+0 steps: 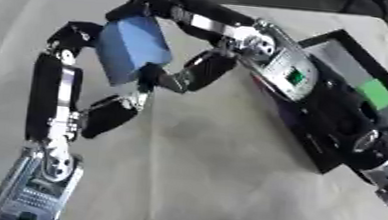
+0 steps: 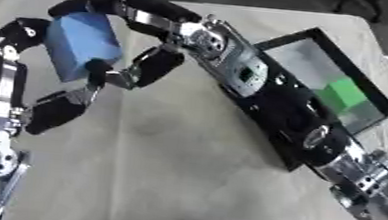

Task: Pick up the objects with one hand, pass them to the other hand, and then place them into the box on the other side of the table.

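left hand [image 1: 67, 96] and right hand [image 1: 208, 38] both grasping blue block [image 1: 133, 46] | box [image 2: 370, 95]: green block [image 2: 344, 93]

You have the block [image 1: 132, 49] held above the worktop [image 1: 200, 183], left of centre, between both hands. Your left hand [image 1: 68, 81] comes up from the lower left, your right hand [image 1: 199, 47] reaches in from the right. The box [image 2: 327, 88] sits at the right edge, a smaller block [image 2: 344, 95] inside it.
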Robot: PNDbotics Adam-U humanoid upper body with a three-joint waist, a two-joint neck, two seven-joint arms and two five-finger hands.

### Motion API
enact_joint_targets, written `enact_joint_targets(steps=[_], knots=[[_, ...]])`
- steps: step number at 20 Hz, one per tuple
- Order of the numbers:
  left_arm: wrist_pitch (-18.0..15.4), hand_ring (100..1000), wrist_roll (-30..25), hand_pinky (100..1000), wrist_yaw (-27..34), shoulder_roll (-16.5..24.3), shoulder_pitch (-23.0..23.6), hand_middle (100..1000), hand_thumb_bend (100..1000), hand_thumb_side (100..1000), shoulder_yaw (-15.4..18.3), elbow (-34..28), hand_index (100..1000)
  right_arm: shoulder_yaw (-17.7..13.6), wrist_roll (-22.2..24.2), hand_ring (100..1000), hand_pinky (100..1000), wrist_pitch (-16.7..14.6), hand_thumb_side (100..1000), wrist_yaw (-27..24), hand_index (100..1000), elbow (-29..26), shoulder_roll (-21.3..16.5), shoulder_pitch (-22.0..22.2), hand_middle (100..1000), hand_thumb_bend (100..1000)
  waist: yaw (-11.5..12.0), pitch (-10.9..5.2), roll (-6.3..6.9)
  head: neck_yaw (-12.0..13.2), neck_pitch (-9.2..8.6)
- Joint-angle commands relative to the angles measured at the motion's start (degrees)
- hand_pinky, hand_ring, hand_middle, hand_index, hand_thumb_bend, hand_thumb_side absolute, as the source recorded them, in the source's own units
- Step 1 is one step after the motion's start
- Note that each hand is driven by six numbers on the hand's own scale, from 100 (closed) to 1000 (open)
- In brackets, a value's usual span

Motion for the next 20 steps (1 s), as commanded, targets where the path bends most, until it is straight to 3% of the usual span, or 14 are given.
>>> enact_joint_targets(steps=[1,9,16,20], knots=[[0.7,747,-2.2,858,-2.1,-0.9,-1.1,729,450,268,0.2,-0.6,842,0.4,0.5,523,922,0.0,208,-0.9,695,-1.5,-0.7,-0.5,603,100,-0.1,-0.25,-0.43,-0.3,-0.43],[3.0,769,-5.3,877,-5.3,-0.9,-1.1,744,566,344,0.4,-0.3,857,0.3,0.6,522,925,0.6,211,-1.8,689,-1.7,-0.7,-0.4,597,100,-0.2,-0.24,-0.44,-0.6,-0.57],[6.6,782,-5.6,889,-8.0,-1.0,-0.8,749,624,432,0.8,0.5,861,0.0,0.4,521,924,1.4,218,-3.6,687,-2.8,-1.1,-0.4,595,100,-0.1,-0.28,-0.46,-0.8,-0.28],[8.4,785,-5.2,891,-9.1,-1.1,-0.7,747,630,435,0.8,1.1,858,-0.3,0.1,520,922,1.9,225,-5.2,685,-4.2,-1.5,-0.4,592,100,-0.2,-0.37,-0.45,-0.9,-0.22]])
